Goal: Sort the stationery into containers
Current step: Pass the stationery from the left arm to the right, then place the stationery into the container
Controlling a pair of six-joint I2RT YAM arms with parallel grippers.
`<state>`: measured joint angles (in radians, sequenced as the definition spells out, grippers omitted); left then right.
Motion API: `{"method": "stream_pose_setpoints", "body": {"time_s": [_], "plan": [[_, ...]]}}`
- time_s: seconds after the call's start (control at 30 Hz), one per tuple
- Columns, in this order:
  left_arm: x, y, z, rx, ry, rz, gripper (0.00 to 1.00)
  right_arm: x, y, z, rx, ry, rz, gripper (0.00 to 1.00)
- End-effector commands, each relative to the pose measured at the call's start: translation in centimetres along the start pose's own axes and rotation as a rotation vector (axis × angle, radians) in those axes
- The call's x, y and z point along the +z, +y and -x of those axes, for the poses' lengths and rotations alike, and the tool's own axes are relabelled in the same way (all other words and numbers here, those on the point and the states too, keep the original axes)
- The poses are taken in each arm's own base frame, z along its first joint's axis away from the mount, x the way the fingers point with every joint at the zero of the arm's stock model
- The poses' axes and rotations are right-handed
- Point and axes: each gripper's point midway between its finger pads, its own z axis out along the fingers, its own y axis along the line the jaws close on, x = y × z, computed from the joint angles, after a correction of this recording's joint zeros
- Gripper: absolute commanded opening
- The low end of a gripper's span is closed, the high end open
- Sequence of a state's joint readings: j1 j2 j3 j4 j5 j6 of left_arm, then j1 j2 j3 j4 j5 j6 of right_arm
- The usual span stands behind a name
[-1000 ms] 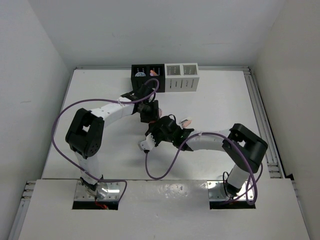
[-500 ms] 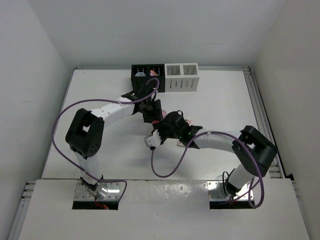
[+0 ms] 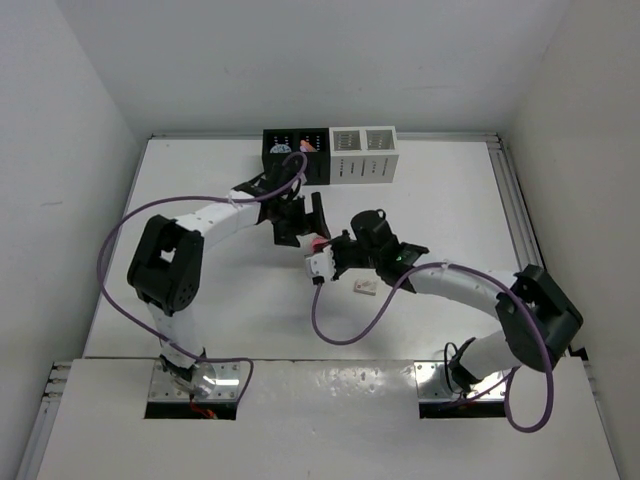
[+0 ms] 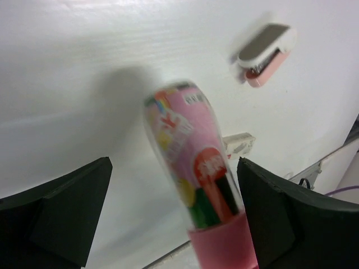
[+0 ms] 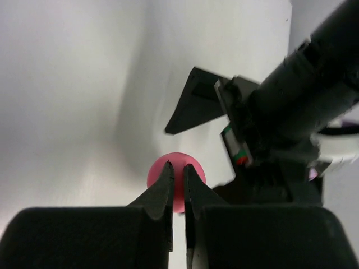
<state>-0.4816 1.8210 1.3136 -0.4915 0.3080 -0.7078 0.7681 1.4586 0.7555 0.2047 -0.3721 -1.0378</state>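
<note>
The hot-pink cylindrical plastic tube with a glossy printed label (image 4: 188,168) is held above the table, between the two arms and just ahead of the containers. It leans between the fingers of the left tool (image 4: 174,162), which are spread wide, with bare table showing on either side of the tube. The right tool (image 5: 175,165) has its jaws drawn almost together, with only a sliver of gap. The tube's round pink end shows just beyond its tips. They are gripping it.

The step in hand looks like the right tool taking the tube from the left. To do it well, I would keep the right tool's fingers closed squarely across its end. The tube is smooth, round and hard, so an off-centre pinch would likely squirt it out or set it rolling. The left tool should back off only once the grip is firm.

A small white-and-pink eraser block (image 4: 263,53), flat-sided and matte, lies apart on the smooth white table (image 3: 450,210). At the far edge, the black perforated two-compartment organizer (image 3: 295,152) touches its white twin (image 3: 365,153). Their square openings are narrow, so the tube should go in end-first and upright.
</note>
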Motion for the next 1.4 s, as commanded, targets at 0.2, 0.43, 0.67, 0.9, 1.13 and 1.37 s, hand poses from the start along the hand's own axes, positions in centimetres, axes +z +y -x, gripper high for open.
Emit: {"method": "stream_pose_setpoints", "body": {"time_s": [0.2, 0.43, 0.67, 0.9, 1.13, 1.37], "plan": [[-5.9, 7.0, 7.9, -0.072, -0.193, 0.027, 1.00, -4.7, -13.5, 0.4, 0.497, -0.037, -0.287, 0.00], [-7.8, 12.3, 6.2, -0.102, -0.225, 0.063, 1.00, -7.3, -20.5, -3.6, 0.908, -0.058, -0.444, 0.00], [-9.1, 12.8, 6.6, -0.063, -0.264, 0.016, 1.00, -9.6, -30.4, -7.5, 1.061, -0.136, -0.694, 0.00], [-9.3, 14.5, 6.1, -0.033, -0.275, 0.049, 1.00, -10.9, -36.2, -12.0, 0.985, -0.184, -0.901, 0.00], [-9.5, 14.8, 6.9, 0.028, -0.292, 0.107, 1.00, -9.9, -35.7, -17.6, 1.001, -0.111, -0.945, 0.00], [-8.7, 14.8, 6.7, 0.018, -0.271, 0.133, 1.00, -8.3, -33.5, -20.8, 1.029, -0.065, -0.920, 0.00]]}}
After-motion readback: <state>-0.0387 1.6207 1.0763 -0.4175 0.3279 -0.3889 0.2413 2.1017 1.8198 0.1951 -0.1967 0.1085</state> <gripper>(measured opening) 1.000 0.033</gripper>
